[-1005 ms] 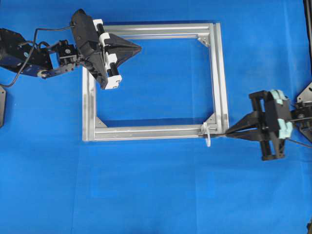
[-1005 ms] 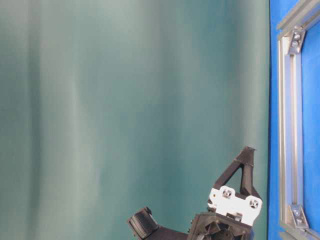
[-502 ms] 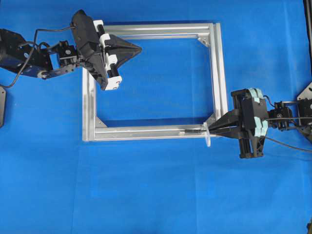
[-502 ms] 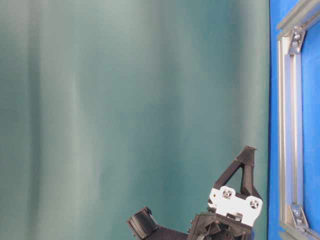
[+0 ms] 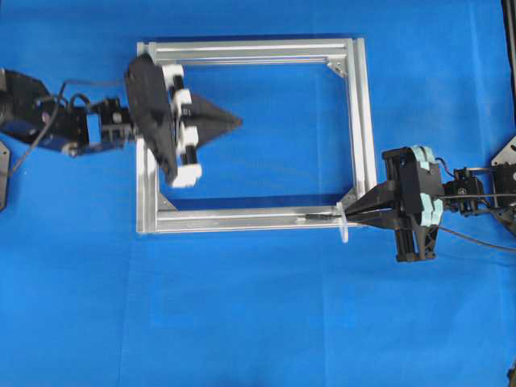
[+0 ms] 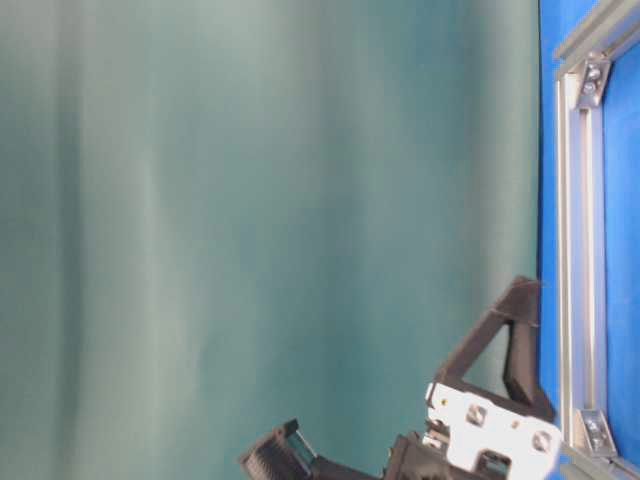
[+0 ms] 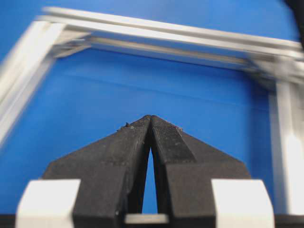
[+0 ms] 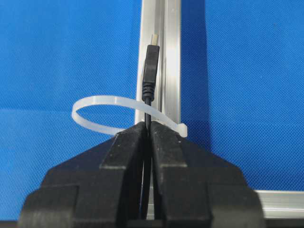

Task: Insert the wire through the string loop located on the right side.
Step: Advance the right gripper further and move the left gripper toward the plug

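Right fingers (image 8: 147, 130): pinched shut on the wire (image 8: 150, 71).
Wire: plug tip through the string loop (image 8: 102, 102), over the frame (image 8: 172, 57) rail.
Left fingers (image 7: 151, 124): closed together, holding nothing, above the blue table (image 5: 258, 322) inside the frame.

The overhead view looked straight down on the blue desk (image 5: 258, 322) and the whole silver frame (image 5: 363, 121). The table-level view faced a teal backdrop (image 6: 250, 200), catching one frame edge. Each wrist camera peered closely along its tool toward the frame, which all views shared.
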Robot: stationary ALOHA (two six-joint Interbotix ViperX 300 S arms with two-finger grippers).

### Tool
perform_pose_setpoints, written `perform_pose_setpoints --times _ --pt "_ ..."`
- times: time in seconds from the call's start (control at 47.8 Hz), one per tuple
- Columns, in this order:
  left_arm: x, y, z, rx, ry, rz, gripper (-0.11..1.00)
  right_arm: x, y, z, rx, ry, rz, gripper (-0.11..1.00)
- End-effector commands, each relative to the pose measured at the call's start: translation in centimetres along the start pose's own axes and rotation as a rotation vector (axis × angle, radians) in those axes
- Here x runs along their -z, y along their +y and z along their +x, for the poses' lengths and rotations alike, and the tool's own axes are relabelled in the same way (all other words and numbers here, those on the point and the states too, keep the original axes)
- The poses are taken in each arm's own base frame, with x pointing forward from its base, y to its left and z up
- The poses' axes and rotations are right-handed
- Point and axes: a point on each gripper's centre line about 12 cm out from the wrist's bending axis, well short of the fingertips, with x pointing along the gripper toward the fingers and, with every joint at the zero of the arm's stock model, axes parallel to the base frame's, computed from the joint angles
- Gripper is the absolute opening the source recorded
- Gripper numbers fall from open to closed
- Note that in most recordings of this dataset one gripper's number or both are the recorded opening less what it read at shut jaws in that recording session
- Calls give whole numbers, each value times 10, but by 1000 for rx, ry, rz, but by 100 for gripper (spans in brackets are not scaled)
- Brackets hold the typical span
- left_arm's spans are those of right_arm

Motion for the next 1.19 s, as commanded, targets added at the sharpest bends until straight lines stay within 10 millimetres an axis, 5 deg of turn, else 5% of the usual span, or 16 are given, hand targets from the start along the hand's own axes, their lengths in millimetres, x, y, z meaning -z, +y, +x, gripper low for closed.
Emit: perform_pose_setpoints --times 0.0,0.209,0.628,1.172 --pt "-12 -24 -1 64 -43 11 0 -8 2 2 -4 -26 1 -2" --pt "-9 -67 -8 180 -32 36 0 -8 2 1 -6 -27 -2 -2" --pt "-10 -77 -2 202 -5 43 0 -8 2 2 -6 -29 -4 -2" --pt "-48 -108 68 228 25 40 0 -8 2 1 -5 -29 -7 -2"
